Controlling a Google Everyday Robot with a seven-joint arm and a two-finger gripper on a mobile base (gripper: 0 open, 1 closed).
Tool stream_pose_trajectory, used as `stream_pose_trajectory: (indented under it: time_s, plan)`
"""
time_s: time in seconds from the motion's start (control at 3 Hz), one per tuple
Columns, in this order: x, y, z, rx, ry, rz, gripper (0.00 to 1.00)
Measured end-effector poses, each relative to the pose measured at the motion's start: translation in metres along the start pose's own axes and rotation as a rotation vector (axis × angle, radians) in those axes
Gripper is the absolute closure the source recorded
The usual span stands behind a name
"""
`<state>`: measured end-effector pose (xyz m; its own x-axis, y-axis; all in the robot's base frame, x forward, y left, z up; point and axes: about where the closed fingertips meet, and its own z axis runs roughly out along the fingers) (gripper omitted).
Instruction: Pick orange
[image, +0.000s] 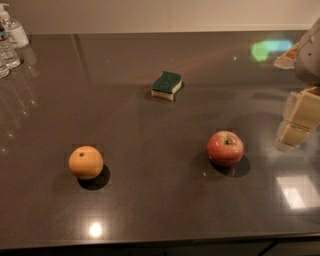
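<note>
The orange (86, 162) is small, round and matte, with a dark stem dimple. It sits on the dark countertop (160, 200) at the front left. My gripper (296, 120) is at the right edge of the view, above the counter, far to the right of the orange and just right of a red apple (225, 148). Its pale blocky fingers show, partly cut off by the frame edge. It holds nothing that I can see.
A green and yellow sponge (167, 85) lies at the centre back. Clear plastic bottles (9, 40) stand at the far left back corner. The counter's front edge runs along the bottom of the view.
</note>
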<state>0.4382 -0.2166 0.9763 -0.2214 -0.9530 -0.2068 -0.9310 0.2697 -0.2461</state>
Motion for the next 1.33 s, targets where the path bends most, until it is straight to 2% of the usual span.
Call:
stream_pose_trajectory:
  time_s: [0.67, 1.0, 1.33]
  plan:
    - [-0.004, -0.001, 0.0, -0.003, -0.003, -0.009, 0.0]
    - [-0.024, 0.001, -0.002, 0.003, -0.028, -0.023, 0.0]
    - [-0.059, 0.005, -0.003, 0.013, -0.067, -0.055, 0.0]
